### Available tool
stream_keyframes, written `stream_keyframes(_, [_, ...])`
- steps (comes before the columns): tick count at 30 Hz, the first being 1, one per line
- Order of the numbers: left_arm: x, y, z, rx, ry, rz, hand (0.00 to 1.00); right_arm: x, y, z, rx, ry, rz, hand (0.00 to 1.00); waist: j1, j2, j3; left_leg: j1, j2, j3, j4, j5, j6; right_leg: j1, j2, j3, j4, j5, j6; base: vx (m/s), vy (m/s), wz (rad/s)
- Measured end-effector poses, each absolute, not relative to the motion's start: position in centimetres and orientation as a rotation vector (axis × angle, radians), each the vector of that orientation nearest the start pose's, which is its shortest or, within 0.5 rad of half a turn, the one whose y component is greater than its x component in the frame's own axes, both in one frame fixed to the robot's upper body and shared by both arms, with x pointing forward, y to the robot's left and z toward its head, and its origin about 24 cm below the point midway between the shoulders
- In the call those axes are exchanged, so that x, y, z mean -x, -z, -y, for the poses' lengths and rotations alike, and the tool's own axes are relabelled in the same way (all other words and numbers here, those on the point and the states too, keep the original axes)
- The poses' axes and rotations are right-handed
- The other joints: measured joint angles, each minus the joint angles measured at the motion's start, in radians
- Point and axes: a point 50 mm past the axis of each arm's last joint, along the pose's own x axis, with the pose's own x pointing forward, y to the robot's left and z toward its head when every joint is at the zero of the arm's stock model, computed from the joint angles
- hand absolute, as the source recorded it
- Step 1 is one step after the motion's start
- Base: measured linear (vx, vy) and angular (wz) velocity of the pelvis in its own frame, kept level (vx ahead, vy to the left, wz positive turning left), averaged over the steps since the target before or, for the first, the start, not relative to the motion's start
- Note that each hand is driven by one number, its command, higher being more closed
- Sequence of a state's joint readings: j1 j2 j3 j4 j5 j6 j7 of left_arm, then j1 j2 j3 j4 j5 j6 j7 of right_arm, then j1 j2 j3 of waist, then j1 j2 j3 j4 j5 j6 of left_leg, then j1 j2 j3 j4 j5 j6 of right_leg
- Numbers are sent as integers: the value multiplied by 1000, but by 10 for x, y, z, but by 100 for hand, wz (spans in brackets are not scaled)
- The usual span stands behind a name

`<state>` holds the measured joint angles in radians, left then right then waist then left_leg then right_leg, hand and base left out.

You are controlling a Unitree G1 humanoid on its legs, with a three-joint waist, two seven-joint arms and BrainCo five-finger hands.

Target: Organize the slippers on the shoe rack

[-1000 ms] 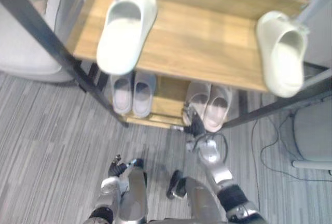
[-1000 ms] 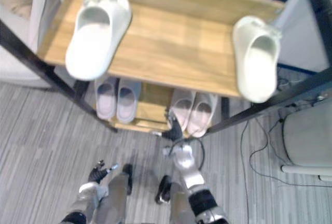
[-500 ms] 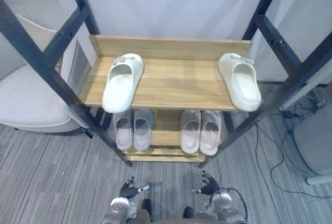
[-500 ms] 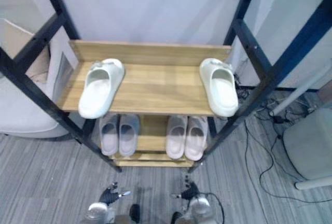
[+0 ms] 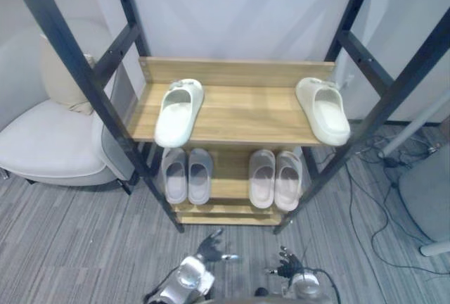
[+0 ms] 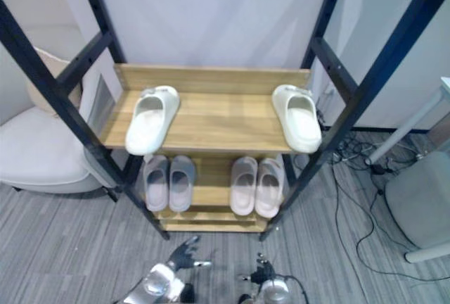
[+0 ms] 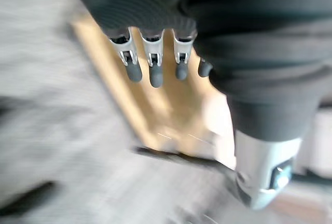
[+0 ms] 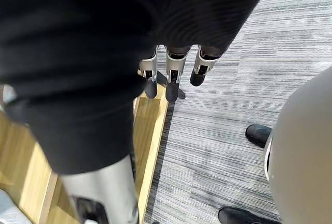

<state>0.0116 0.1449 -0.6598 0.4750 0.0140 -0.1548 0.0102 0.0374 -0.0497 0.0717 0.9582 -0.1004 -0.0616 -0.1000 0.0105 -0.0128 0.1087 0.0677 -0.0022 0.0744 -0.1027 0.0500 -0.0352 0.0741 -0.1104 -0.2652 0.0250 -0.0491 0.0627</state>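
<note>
We log both hands low in front of the shoe rack (image 5: 246,110): left hand (image 5: 209,249) and right hand (image 5: 287,267), fingers straight, holding nothing. On the rack's lower shelf sit a grey pair (image 5: 187,175) and a pinkish pair (image 5: 275,179). On its upper shelf, the left white slipper (image 5: 178,112) and the right white slipper (image 5: 323,110) lie at opposite ends.

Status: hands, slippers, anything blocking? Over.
Left hand and right hand open, low, empty. One white slipper at upper shelf's left end, other white slipper at right end; left pair and right pair below. Armchair off left, out of path.
</note>
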Motion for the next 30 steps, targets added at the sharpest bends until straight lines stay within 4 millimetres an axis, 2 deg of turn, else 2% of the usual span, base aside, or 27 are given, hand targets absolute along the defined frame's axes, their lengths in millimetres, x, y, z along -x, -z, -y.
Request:
stream_keyframes(5, [-184, 12, -11, -71, 797, -119, 0, -135, 147, 165, 205, 19, -928, 0, -6, 23, -21, 2, 1, -4, 0, -1, 5, 11, 5, -3, -17, 2, 6, 64, -7, 2])
stream_keyframes(9, [-196, -27, 0, 29, 815, 35, 0, -135, 147, 165, 209, 12, -925, 0, -7, 28, -24, 3, 6, -10, 0, 1, 8, 23, 14, -10, -33, 8, -5, 68, -28, 4])
stream_keyframes(14, [-215, -72, 1, 77, 781, 216, 0, -135, 146, 163, 209, 2, -919, 0, -11, 25, -25, 4, 9, -28, 0, 0, 6, 40, 20, -27, -50, 10, -7, 29, -24, 8])
stream_keyframes(19, [-241, -135, -18, 122, 629, 485, 0, -131, 147, 168, 232, -6, -925, 0, -10, 23, -31, 4, 14, -20, 0, -3, 2, 35, 19, -17, -48, 10, -7, -9, -3, -4])
stream_keyframes(22, [-259, -159, -38, 126, 501, 579, 0, -127, 148, 170, 234, -8, -937, 0, -10, 16, -50, 4, 16, -5, 0, -6, 3, 30, 20, -2, -48, 12, -10, -3, 4, -13])
stream_keyframes(27, [-285, -178, -73, 75, 318, 644, 0, -124, 148, 171, 225, -16, -942, 0, -12, 9, -58, 5, 16, 0, 0, -7, 3, 26, 20, 4, -48, 15, -11, -13, 1, -4])
stream_keyframes(30, [-305, -174, -105, -9, 185, 608, 0, -127, 146, 171, 219, -18, -929, 0, -14, 9, -58, 3, 15, 1, 0, -6, 3, 26, 24, 5, -61, 21, -12, -26, -4, -3])
